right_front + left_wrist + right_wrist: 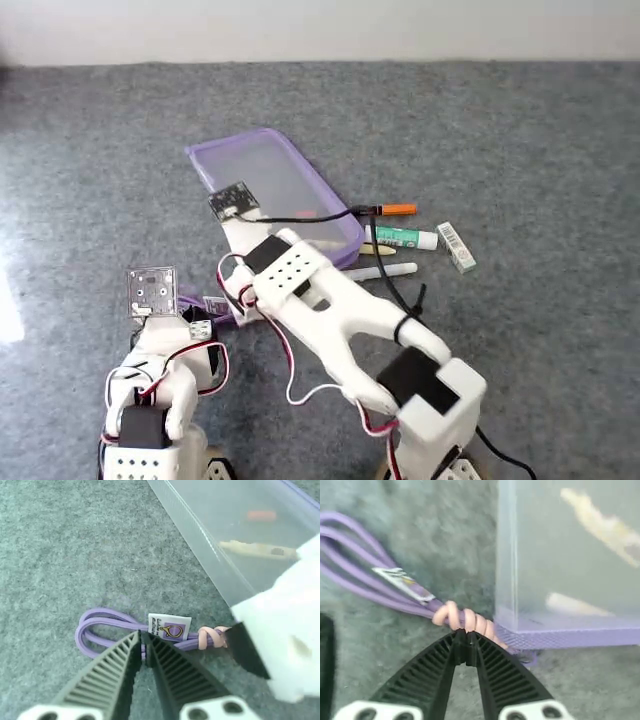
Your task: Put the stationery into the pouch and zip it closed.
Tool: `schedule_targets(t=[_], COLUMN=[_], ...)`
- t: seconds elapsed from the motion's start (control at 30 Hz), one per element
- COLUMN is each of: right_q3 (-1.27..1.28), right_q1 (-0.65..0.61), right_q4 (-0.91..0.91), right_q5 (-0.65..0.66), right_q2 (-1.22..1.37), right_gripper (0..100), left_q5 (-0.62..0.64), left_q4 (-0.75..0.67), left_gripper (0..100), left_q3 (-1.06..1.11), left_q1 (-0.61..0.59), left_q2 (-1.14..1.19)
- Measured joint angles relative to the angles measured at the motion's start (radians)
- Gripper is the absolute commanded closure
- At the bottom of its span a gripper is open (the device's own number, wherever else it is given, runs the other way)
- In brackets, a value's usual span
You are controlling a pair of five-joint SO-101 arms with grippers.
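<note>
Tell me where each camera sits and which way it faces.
High view: fixed above the arms, looking down over the left arm, right arm, purple pouch and loose stationery on the grey table.
Left wrist view: on the left arm's wrist, looking down past its shut jaws at the purple strap; the right arm's white shell shows.
Right wrist view: on the right arm's wrist, looking past its shut jaws at the pink coil tying strap to pouch.
Shared: both wrist views show strap, coil and pouch.

Marker (397, 209), glue stick (405, 237) and eraser (456, 248) lie right of the pouch (275, 180) — its strap (111, 616) before it.
</note>
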Motion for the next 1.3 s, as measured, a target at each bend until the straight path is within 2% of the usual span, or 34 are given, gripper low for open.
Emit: schedule_targets(t=[0.2, 0.43, 0.63, 0.87, 0.97, 1.1, 1.3], right_q3=[-0.028, -0.034, -0.095, -0.198, -0.198, -0.198, -0.198], right_q1=[0.046, 0.115, 0.167, 0.13, 0.092, 0.06, 0.043], right_q4=[0.015, 0.259, 0.365, 0.374, 0.394, 0.417, 0.397], right_q5=[-0.054, -0.054, -0.054, -0.054, -0.069, -0.16, -0.229], right_q2=[0.058, 0.064, 0.031, -0.06, -0.06, -0.049, 0.054], right_gripper=[99.0, 99.0, 99.0, 98.2, 89.2, 77.2, 83.1], left_q5=[0.0, 0.0, 0.0, 0.0, 0.0, 0.0, 0.0], left_q4=[0.0, 0.0, 0.0, 0.0, 0.0, 0.0, 0.0], left_gripper=[99, 99, 99, 99, 99, 99, 99], left_q3=[0.0, 0.0, 0.0, 0.0, 0.0, 0.0, 0.0], left_q1=[0.0, 0.0, 0.0, 0.0, 0.0, 0.0, 0.0], left_q2=[0.0, 0.0, 0.0, 0.0, 0.0, 0.0, 0.0])
